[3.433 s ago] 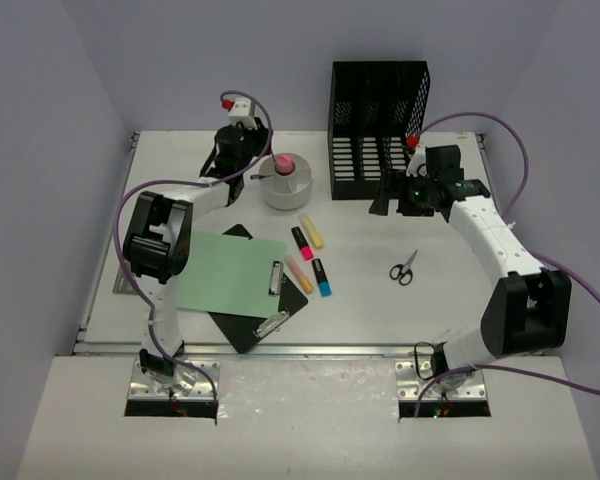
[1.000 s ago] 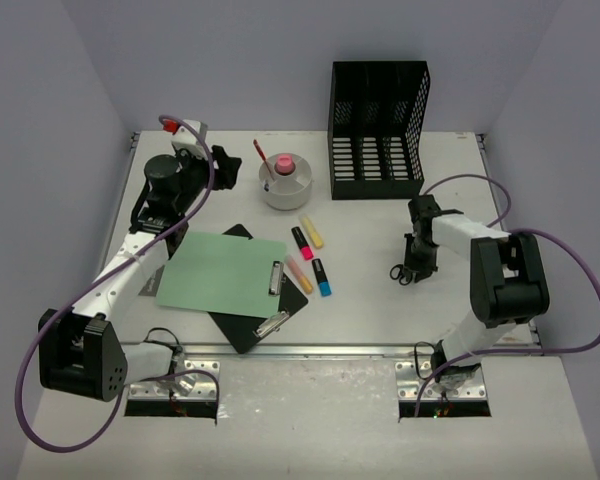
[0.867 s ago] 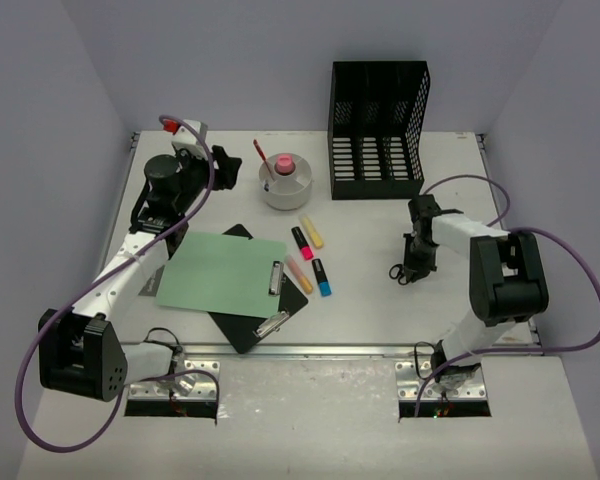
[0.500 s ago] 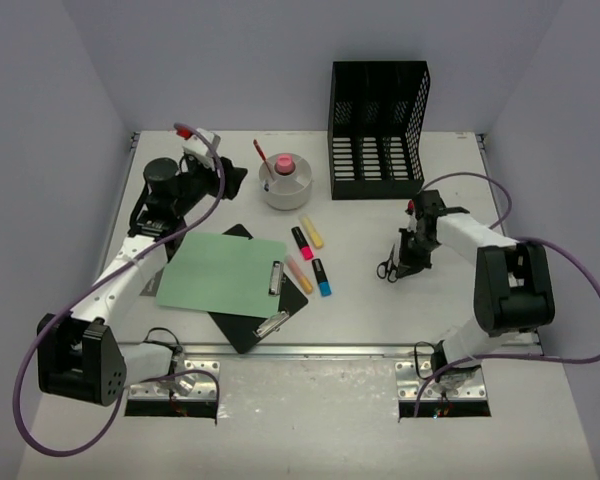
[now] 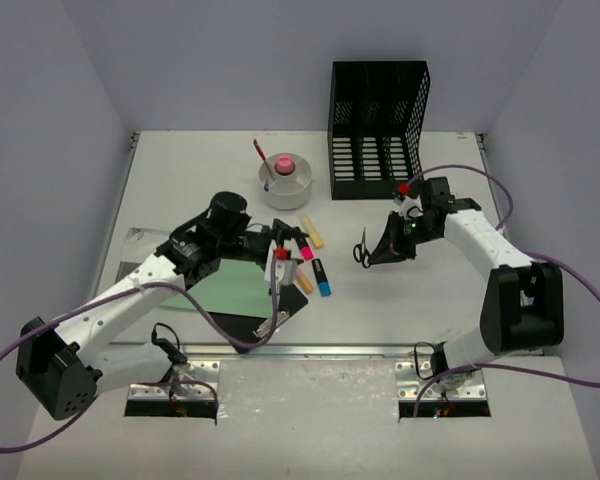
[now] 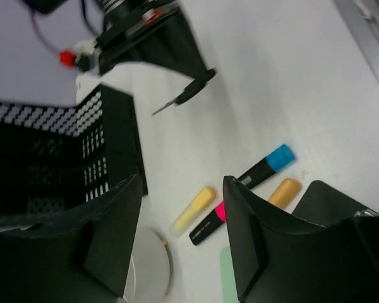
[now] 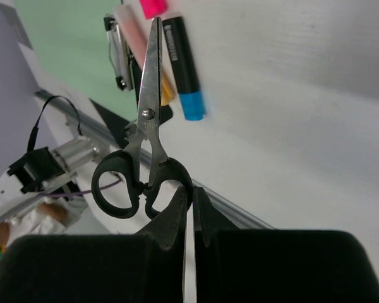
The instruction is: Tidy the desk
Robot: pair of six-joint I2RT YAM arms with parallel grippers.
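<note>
The large matte white desk (image 5: 180, 170) fills the middle of the top view, lying under both arms. Its silver metal rail (image 5: 330, 351) runs along the near edge, just ahead of the arm bases.

The right gripper (image 7: 189, 201) has its fingers pressed together on one black handle loop of a pair of steel-bladed scissors (image 7: 149, 120). The closed blades point away from the gripper. From above, the scissors sit right of centre, between the row of markers and the right arm, and they appear to be held off the tabletop.

The left gripper (image 6: 183, 183) reaches over the middle of the desk with its fingers half open and nothing between them. Through the gap its camera sees four markers lying on the tabletop:
- a yellow highlighter (image 6: 192, 210)
- a black marker with a pink cap (image 6: 208, 224), just beside the yellow one
- a black marker with a blue cap (image 6: 265, 167)
- an orange highlighter (image 6: 284, 191)

A pale green sheet (image 5: 215, 282) lies on a black clipboard (image 5: 292, 300) near the rail, partly under the left arm.

At the far side stands a black mesh file rack (image 5: 378, 130). Left of it is a round white cup (image 5: 285, 188), which holds a red pen (image 5: 261, 157).
</note>
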